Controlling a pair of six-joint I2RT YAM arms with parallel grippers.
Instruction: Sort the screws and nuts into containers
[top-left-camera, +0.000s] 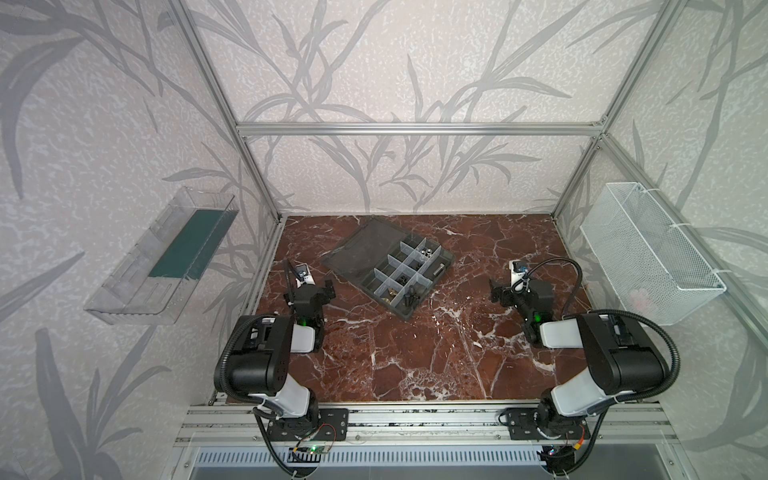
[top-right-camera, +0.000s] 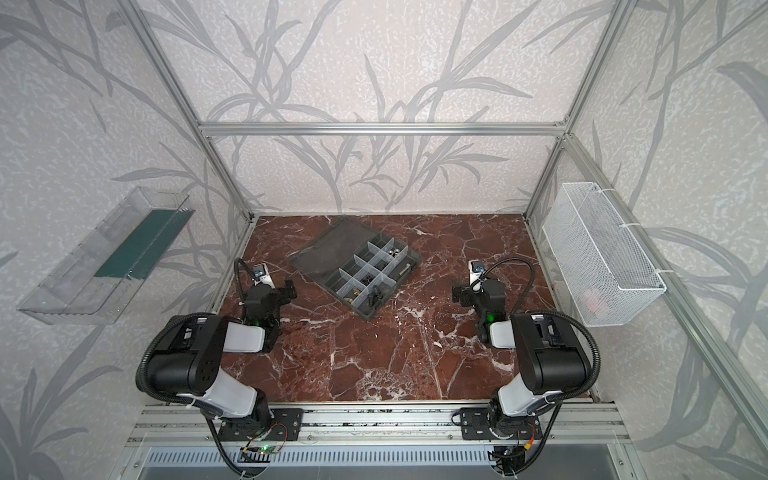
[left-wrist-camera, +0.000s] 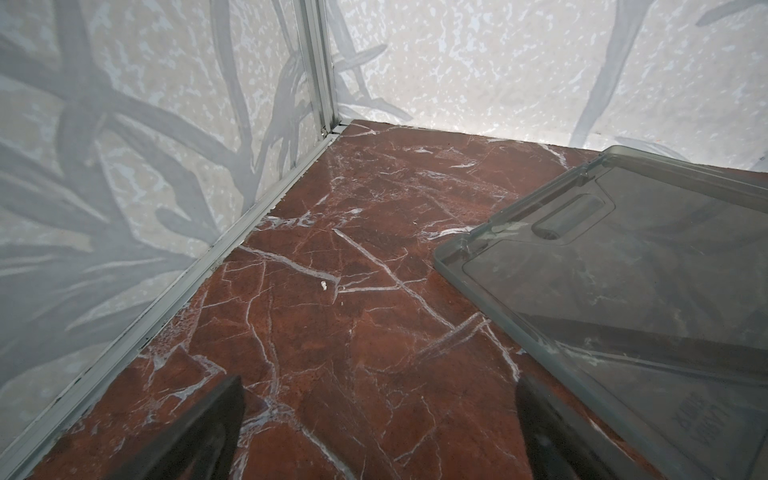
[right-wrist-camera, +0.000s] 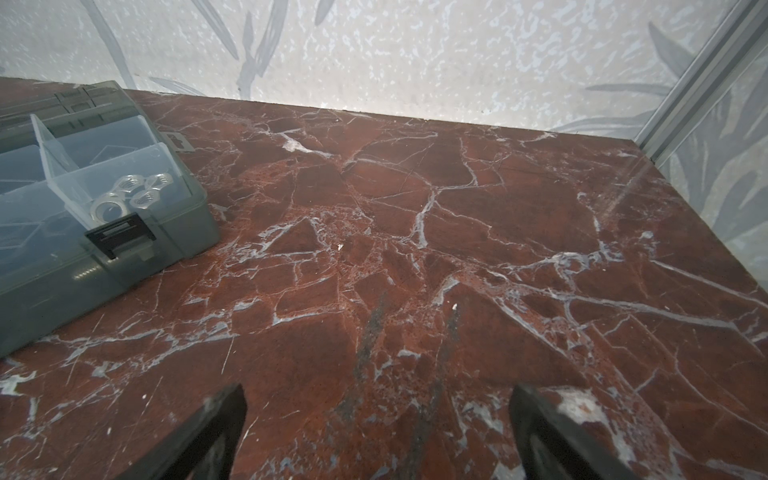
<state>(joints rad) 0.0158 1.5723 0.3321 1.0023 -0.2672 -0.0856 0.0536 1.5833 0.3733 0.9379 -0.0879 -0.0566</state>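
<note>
A dark grey organizer box (top-left-camera: 430, 291) lies open at the middle back of the marble table, its flat lid (top-left-camera: 359, 249) folded out toward the left. Translucent dividers (top-left-camera: 402, 263) form the containers. Silver nuts (top-left-camera: 426, 252) (right-wrist-camera: 133, 193) lie in a far cell and brass nuts (top-left-camera: 390, 296) in a near one. Black screws (top-left-camera: 411, 297) lie in the cell beside the brass nuts. My left gripper (top-left-camera: 328, 289) (left-wrist-camera: 378, 386) hovers open left of the lid (left-wrist-camera: 623, 270). Right of the box, my right gripper (top-left-camera: 494, 291) (right-wrist-camera: 378, 395) is open with nothing between its fingers.
A clear plastic bin (top-left-camera: 166, 257) hangs on the left wall and a white wire basket (top-left-camera: 648, 253) on the right wall. Aluminium frame posts (top-left-camera: 257, 178) stand at the table's back corners. A rail (top-left-camera: 415, 419) runs along the front edge.
</note>
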